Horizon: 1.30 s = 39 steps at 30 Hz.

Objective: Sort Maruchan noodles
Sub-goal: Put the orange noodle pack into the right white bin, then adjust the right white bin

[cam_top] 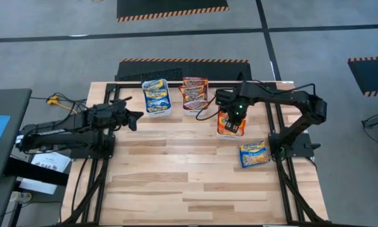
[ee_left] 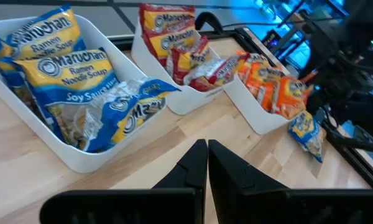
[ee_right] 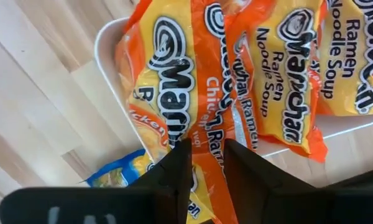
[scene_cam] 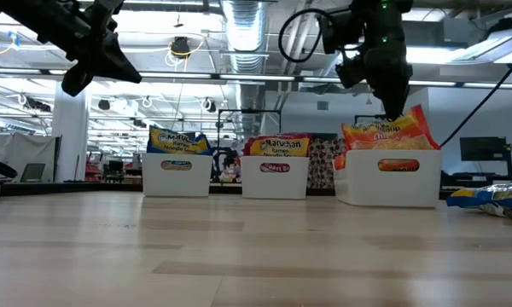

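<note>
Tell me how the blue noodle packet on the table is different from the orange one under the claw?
The blue packet lies loose on the bare wood, outside every bin; the orange packet sits in its white bin, under the right claw. Blue lies flat and alone; orange stands among matching packets. Both are Maruchan noodles.

- Three bins stand in a row along the far edge of the bench (cam_top: 176, 183): the left bin (cam_top: 157, 98), the middle bin (cam_top: 194, 94), and the right bin (cam_top: 231, 123), which sits a little nearer than the other two.
- Each bin holds Maruchan noodles (ee_left: 62, 93) packets.
- One loose packet (cam_top: 254, 154) lies on the bench, nearer than the right bin and to its right.
- The right claw (cam_top: 233, 120) hangs over the right bin, no packet held between its fingers.
- The left claw (cam_top: 136, 118) hovers left of the left bin, above the bench.
</note>
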Tool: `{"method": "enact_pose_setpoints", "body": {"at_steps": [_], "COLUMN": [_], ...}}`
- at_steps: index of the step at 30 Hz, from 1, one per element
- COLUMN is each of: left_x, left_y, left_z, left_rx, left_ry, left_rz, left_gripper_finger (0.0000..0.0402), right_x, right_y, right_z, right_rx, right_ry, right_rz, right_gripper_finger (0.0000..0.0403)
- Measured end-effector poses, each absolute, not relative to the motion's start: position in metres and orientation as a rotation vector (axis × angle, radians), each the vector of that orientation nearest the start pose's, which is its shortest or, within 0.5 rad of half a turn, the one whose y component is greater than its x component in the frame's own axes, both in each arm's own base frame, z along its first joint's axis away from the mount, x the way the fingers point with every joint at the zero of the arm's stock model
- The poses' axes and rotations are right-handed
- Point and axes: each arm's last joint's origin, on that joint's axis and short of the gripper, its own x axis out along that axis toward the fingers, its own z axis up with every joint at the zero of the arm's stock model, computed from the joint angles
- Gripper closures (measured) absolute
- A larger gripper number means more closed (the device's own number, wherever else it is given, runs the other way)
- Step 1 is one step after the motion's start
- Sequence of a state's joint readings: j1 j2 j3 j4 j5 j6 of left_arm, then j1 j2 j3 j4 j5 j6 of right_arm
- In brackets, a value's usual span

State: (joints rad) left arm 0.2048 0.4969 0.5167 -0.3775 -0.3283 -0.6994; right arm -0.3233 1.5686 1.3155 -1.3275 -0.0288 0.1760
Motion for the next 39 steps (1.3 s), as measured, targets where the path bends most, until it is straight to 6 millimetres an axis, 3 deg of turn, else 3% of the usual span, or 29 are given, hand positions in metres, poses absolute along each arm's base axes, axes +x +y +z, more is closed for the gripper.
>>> {"method": "enact_pose_setpoints", "body": {"at_steps": [11,20,26,39], "left_x": [0.115,0.114,0.113,0.113], "left_y": [0.039,0.042,0.041,0.041], "left_z": [0.261,0.26,0.258,0.258], "left_rx": [-0.658,-0.662,-0.66,-0.643], "left_ry": [0.147,0.147,0.18,0.184], "left_rz": [0.671,0.692,0.702,0.7], "left_gripper_finger": [0.0401,0.0401,0.0401,0.0401], "right_x": [0.251,0.256,0.256,0.258], "right_y": [-0.07,-0.06,-0.047,-0.032], "right_z": [0.291,0.282,0.262,0.214], "right_rx": [0.471,0.504,0.627,0.696], "right_ry": [1.451,1.462,1.496,1.448], "right_rz": [-0.368,-0.323,-0.184,-0.182], "right_gripper_finger": [0.0301,0.0301,0.0301,0.0301]}}
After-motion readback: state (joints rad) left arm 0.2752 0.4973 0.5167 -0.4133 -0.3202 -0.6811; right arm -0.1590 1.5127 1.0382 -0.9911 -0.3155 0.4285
